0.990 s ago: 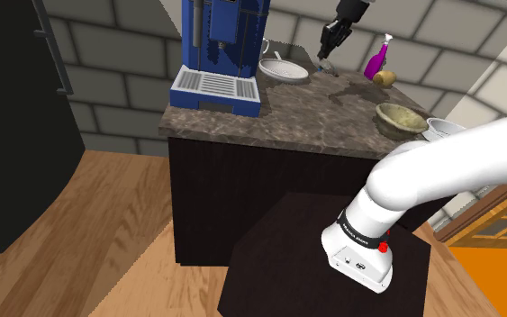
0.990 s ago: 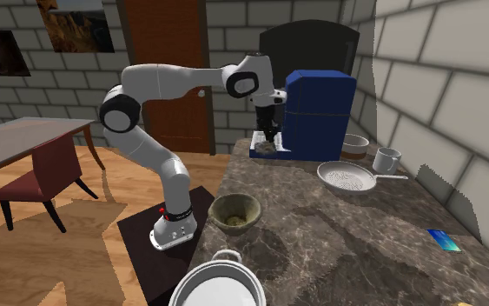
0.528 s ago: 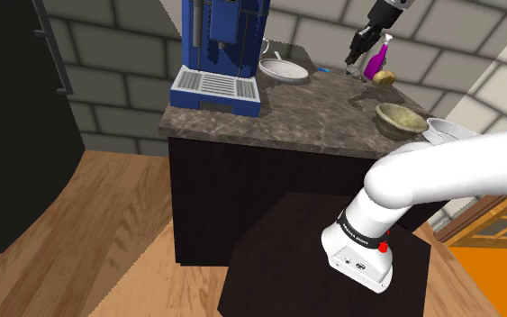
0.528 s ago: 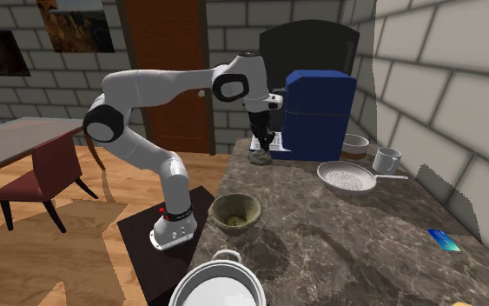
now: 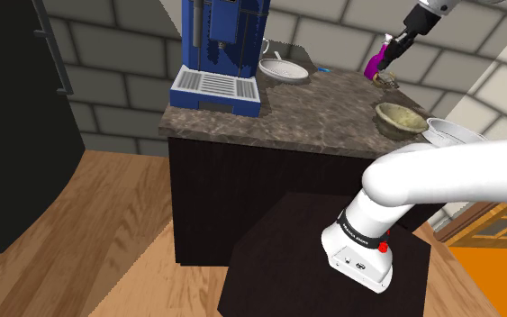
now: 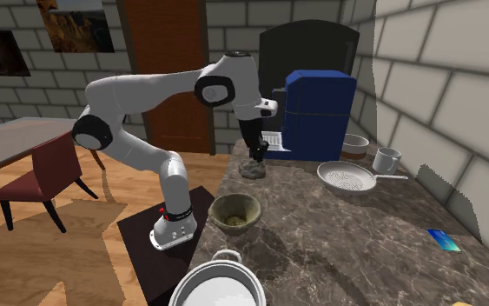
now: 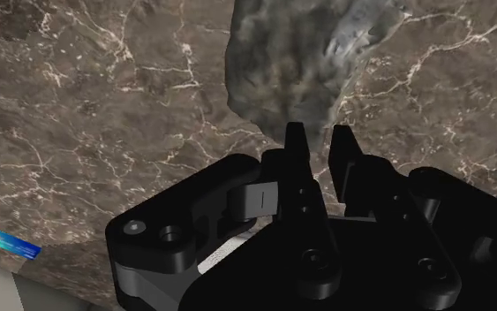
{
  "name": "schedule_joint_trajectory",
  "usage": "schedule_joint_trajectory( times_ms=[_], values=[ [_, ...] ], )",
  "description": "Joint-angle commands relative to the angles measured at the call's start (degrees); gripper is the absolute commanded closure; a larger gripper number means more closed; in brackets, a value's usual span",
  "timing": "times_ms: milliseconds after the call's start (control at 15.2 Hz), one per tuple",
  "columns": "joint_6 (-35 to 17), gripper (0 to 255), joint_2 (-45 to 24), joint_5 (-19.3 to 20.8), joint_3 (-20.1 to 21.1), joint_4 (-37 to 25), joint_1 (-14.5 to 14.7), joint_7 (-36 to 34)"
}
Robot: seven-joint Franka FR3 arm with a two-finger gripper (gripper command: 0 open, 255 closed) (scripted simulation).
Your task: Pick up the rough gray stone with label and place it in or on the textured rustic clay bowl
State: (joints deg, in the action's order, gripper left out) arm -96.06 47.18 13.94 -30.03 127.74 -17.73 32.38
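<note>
Your claw (image 7: 318, 132) is clenched on the gray stone (image 7: 308, 53). The two black fingertips pinch its narrow near edge, and the bulk of the stone juts out past the tips. In the second exterior view the stone (image 6: 252, 170) hangs right under the claw (image 6: 255, 156), well above the desk (image 6: 338, 235), not touching the top. It sits just in front of the blue coffee machine (image 6: 320, 104).

The stone is a rough, lumpy, irregular chunk, mottled dark and light gray. Writing on it can't be made out.

The desk top is brown marble with pale veins. The clay bowl (image 6: 235, 211) is round and shallow with a coarse tan-olive finish. It sits at the desk edge on the stand's side, apart from the stone and nearer the camera in the second exterior view. In the shoulder view the bowl (image 5: 401, 116) lies below the stone (image 5: 387, 80).
</note>
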Motion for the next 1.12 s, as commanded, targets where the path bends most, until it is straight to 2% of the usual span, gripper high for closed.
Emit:
schedule_joint_trajectory(
  times_ms=[0,462,1056],
  values=[
    [1.5,255,1.2,1.3,-2.0,-0.7,-1.0,2.7],
    [5.7,255,1.8,5.5,-9.9,-6.3,-2.5,12.0],
    [-0.1,255,4.0,7.6,-11.8,1.4,-3.9,12.0]
  ],
)
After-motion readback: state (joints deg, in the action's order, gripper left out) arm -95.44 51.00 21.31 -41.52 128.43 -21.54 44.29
